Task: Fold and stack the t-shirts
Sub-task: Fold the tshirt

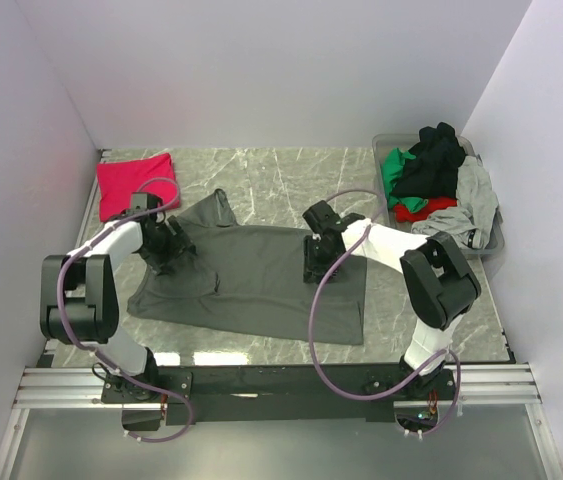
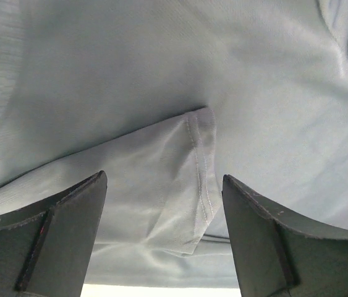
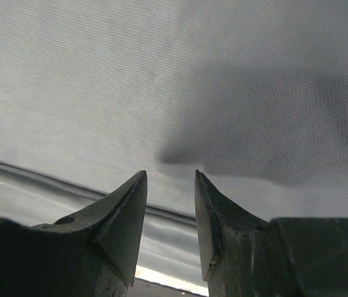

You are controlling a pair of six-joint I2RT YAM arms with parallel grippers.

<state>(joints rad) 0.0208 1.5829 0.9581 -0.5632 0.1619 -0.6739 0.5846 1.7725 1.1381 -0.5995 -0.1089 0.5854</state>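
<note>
A dark charcoal-grey t-shirt [image 1: 261, 285] lies spread on the marble table, partly folded. A folded magenta-red t-shirt [image 1: 136, 184] lies at the far left. My left gripper [image 1: 173, 250] is open, low over the grey shirt's left side; in its wrist view the jaws stand wide apart round a stitched sleeve hem [image 2: 198, 167]. My right gripper [image 1: 314, 262] is over the shirt's upper right part; in its wrist view the fingers [image 3: 124, 210] stand a small gap apart just above plain grey cloth [image 3: 180, 80], holding nothing.
A clear plastic tub [image 1: 491, 240] at the far right holds black [image 1: 436, 155], green [image 1: 393, 172], red and light grey [image 1: 471, 200] shirts. White walls close in the table on three sides. The arm bases stand on the near rail.
</note>
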